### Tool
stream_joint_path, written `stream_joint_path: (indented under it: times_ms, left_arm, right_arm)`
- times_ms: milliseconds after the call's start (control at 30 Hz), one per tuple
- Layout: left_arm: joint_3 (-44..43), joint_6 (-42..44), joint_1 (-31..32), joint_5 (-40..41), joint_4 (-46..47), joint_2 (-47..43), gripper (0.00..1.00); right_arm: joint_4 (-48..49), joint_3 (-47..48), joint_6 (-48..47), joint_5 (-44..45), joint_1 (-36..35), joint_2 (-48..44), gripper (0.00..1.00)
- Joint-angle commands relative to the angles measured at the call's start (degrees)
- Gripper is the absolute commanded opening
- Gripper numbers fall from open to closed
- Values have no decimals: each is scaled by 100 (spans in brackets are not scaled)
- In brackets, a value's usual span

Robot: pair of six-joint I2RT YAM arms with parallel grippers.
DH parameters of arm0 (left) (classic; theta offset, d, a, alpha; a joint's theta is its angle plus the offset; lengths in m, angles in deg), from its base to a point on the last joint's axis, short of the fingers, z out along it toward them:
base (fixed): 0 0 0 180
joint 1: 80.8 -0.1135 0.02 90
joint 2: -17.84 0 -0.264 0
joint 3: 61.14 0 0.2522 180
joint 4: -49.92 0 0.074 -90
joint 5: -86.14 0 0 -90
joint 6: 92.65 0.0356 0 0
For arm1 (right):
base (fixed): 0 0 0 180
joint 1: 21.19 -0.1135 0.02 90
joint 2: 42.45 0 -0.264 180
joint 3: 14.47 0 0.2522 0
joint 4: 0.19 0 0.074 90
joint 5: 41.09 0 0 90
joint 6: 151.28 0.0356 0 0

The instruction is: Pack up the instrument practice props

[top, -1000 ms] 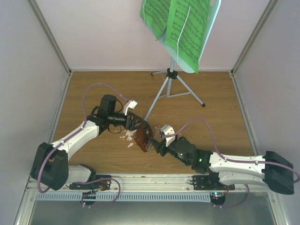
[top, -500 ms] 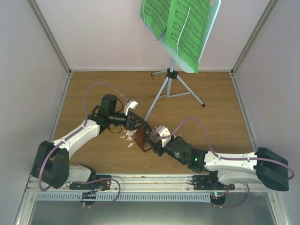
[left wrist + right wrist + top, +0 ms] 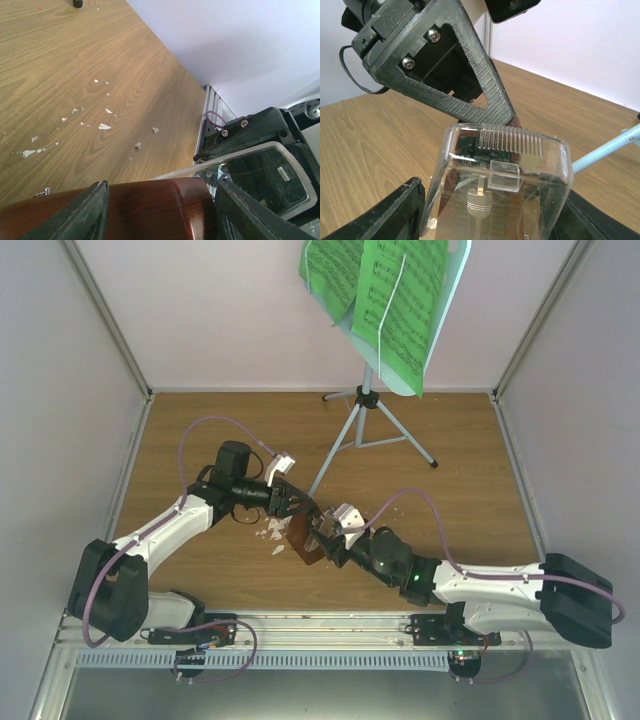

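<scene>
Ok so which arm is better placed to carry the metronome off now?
Left, probably. Both grippers hold the metronome, but the left gripper clamps its solid wooden body, while the right gripper only pinches the clear cover, which might pull off.

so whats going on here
Both arms meet at the metronome in the middle. The left gripper straddles its brown body and the right gripper straddles its clear cover. It's not clear if either is actually squeezing. The stand with the green sheets is upright at the back, untouched. White crumbs lie beside the metronome.
</scene>
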Motion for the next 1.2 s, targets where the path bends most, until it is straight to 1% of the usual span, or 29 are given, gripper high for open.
stream_joint_path:
  times_ms: [0,167,400,733,1033,1167]
  left_arm:
    - [-114,113,34,17,21,61,59]
    - [-116,116,30,16,23,69,58]
    - [-145,131,33,17,18,70,58]
    - [-170,186,34,81,-44,57,58]
    - [-231,259,30,66,-98,48,57]
    - [-292,327,17,185,-184,-12,60]
  right_arm:
    - [583,5,-223,-172,114,186,52]
    - [792,-57,-339,-346,223,375,52]
    - [796,-84,-558,-357,246,656,52]
    - [803,-130,-525,-623,365,757,52]
    - [983,-117,-606,-556,378,952,52]
    - [1031,-191,-606,-478,368,898,52]
